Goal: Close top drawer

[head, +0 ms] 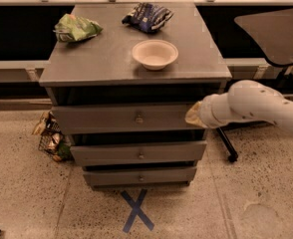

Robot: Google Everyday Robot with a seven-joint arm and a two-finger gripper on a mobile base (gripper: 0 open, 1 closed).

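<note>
The top drawer (111, 117) is the uppermost of three grey drawers in a grey cabinet. It has a wide plain front and a small central metal knob (139, 117). It stands pulled out a little, with a dark gap under the cabinet top. My gripper (193, 116) is at the end of the white arm (256, 106) that comes in from the right. It sits against the right end of the top drawer's front panel.
On the cabinet top (101, 59) lie a white bowl (155, 53), a green bag (75, 28) and a dark blue bag (147, 15). A wire basket with packets (51, 138) stands at the lower left. An office chair (276, 34) stands to the right. A blue X (137, 210) marks the floor.
</note>
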